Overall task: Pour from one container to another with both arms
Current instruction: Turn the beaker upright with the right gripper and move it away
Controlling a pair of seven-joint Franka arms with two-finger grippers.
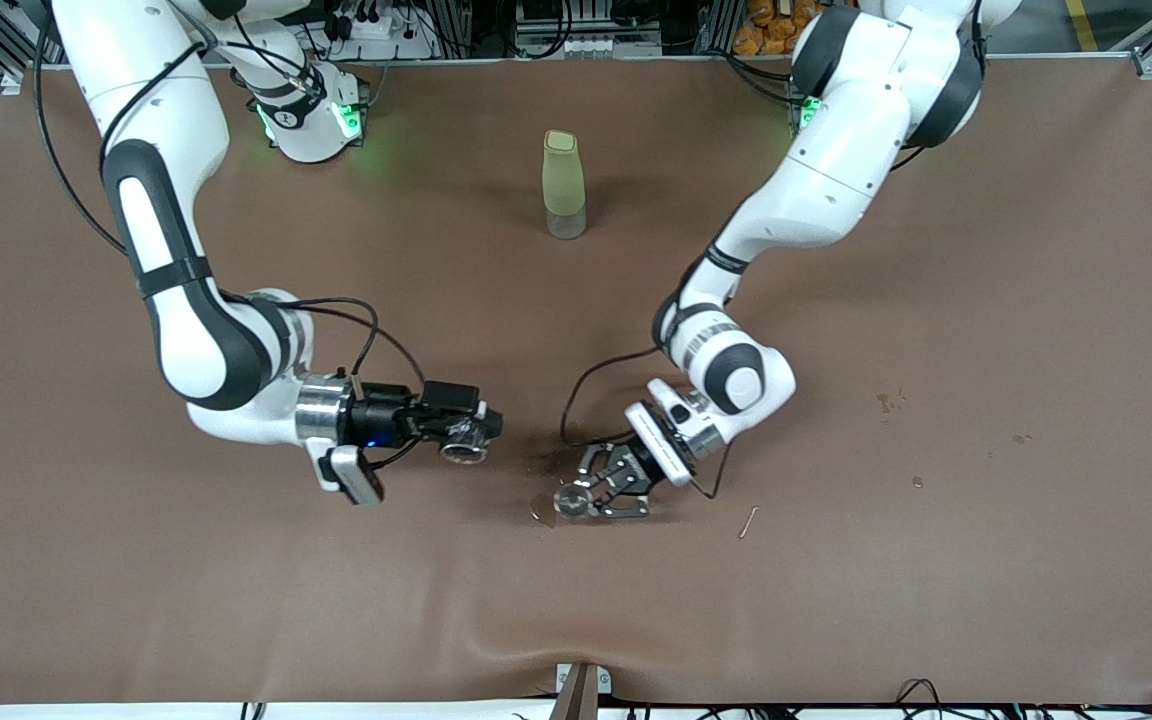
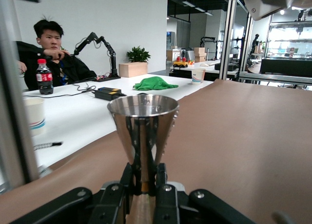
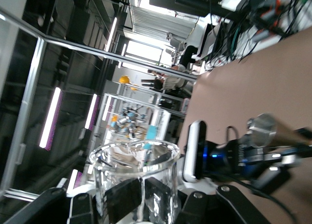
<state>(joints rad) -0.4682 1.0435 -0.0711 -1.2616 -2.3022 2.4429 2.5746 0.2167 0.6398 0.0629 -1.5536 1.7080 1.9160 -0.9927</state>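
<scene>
My left gripper is shut on the waist of the silvery jigger and holds it upright, low at the table's middle. The left wrist view shows the jigger pinched between the black fingers, its round rim up. Toward the right arm's end, apart from the jigger, my right gripper is shut on the small clear glass cup. In the right wrist view the cup fills the foreground and the table slants steeply, so the cup is tipped. The jigger shows farther off. I see no liquid in the cup or the jigger.
A tall pale-green bottle stands farther from the front camera, between the two arm bases. A thin scrap and small stains lie on the brown table cover toward the left arm's end.
</scene>
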